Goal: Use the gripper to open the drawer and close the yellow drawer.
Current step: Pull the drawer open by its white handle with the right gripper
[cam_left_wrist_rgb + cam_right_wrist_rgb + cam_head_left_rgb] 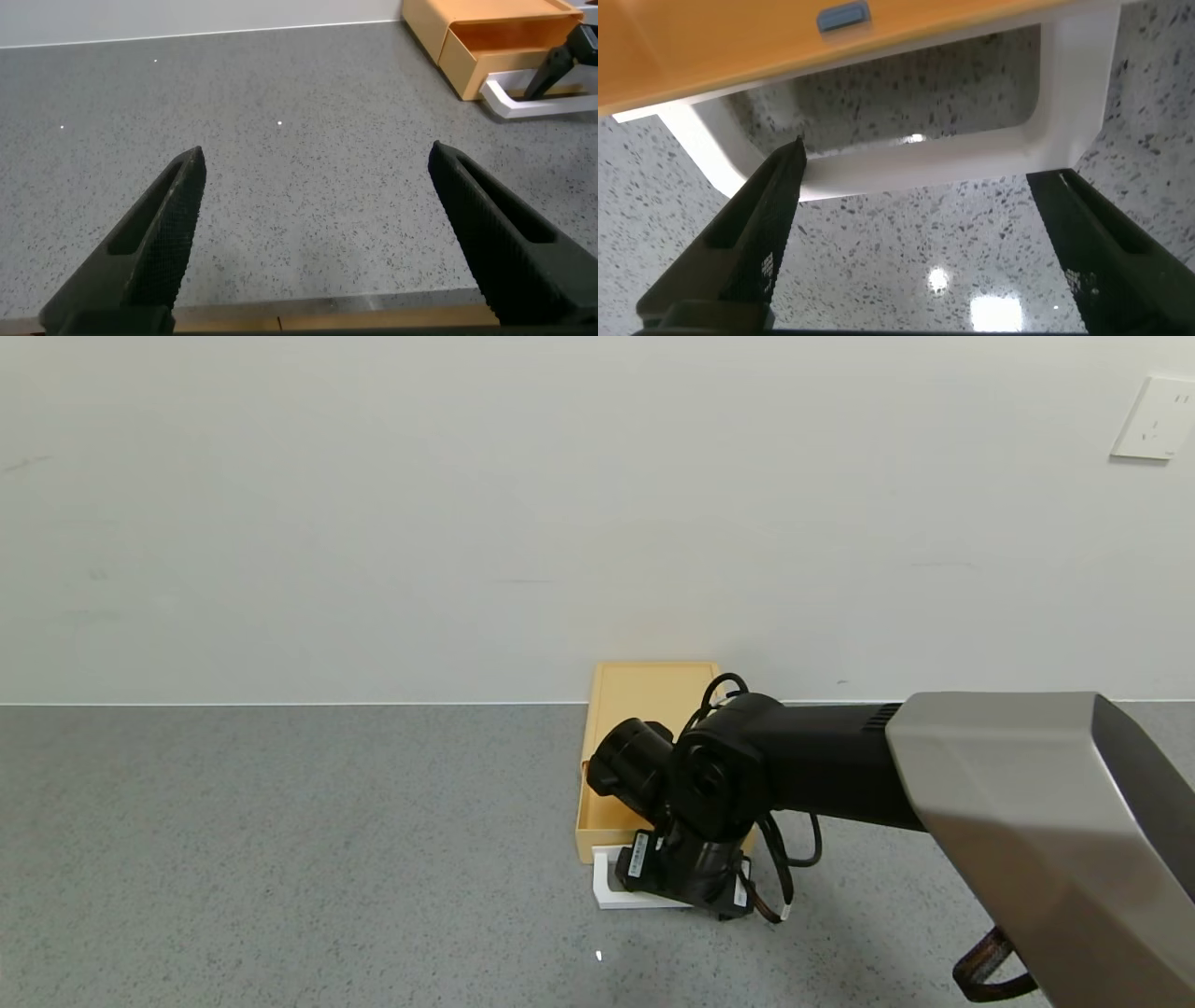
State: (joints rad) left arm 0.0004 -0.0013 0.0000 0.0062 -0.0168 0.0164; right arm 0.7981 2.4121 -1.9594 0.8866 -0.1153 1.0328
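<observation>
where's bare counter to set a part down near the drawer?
Bare grey counter runs from the drawer's left side to the frame's left edge, wall behind. The open left hand hovers in front of that stretch. Crowded: the right hand, open, sits at the white handle, arm crossing the right side.

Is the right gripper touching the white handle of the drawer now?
Cannot tell. In the right wrist view the right gripper has open jaws at the white handle of the drawer; one finger overlaps the bar, but no contact or gap shows plainly.
</observation>
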